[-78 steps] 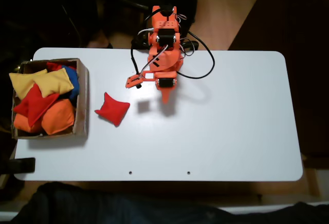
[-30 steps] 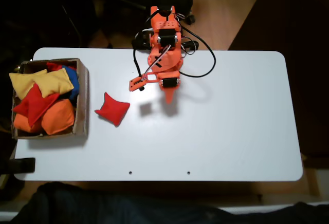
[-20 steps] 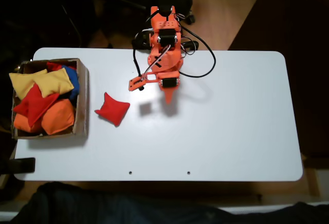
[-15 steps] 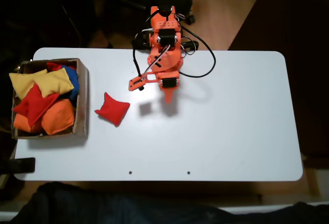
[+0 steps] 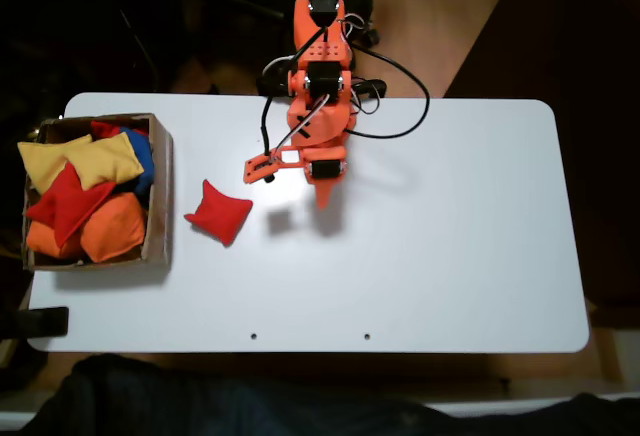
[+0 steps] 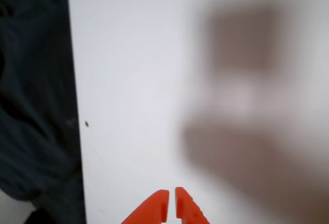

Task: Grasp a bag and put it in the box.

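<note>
A red bag (image 5: pixel 218 212) lies on the white table (image 5: pixel 450 256), just right of the brown box (image 5: pixel 158 196). The box at the table's left end holds several yellow, orange, red and blue beanbags. My orange gripper (image 5: pixel 323 196) hangs over the table's upper middle, about a bag's width right of the red bag and apart from it. In the wrist view the two orange fingertips (image 6: pixel 154 211) sit pressed together with nothing between them, gripper (image 6: pixel 171 198) shut, above bare white table.
Black cables (image 5: pixel 400 116) loop from the arm's base across the table's far edge. Dark fabric (image 5: pixel 200 396) lies along the near edge, which the wrist view shows at its left (image 6: pixel 31 106). The table's right half is bare.
The arm has lifted and shifted slightly, with the gripper tip a little lower in the fixed view. The red bag and the box have not moved.
</note>
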`<state>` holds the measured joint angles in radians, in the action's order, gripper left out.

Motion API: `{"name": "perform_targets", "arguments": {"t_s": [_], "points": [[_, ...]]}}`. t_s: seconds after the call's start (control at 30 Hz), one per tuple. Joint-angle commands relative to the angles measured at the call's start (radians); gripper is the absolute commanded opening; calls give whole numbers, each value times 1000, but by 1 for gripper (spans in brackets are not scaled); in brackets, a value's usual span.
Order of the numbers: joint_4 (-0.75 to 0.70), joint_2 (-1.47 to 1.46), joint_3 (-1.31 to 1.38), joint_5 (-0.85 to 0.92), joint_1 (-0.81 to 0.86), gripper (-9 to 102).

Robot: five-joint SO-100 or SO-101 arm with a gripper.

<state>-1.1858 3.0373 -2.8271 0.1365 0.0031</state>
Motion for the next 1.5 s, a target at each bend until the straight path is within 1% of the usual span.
{"name": "perform_targets", "arguments": {"t_s": [0.0,0.37,0.77,1.13,1.23,1.4,1.47], "points": [[48,-92,107,11,29,0],[98,-423,367,6,170,0],[103,-695,580,100,319,0],[86,-914,758,222,476,1],[58,-971,815,288,514,1],[-6,-1072,900,518,574,1],[-31,-1108,933,537,594,1]]}}
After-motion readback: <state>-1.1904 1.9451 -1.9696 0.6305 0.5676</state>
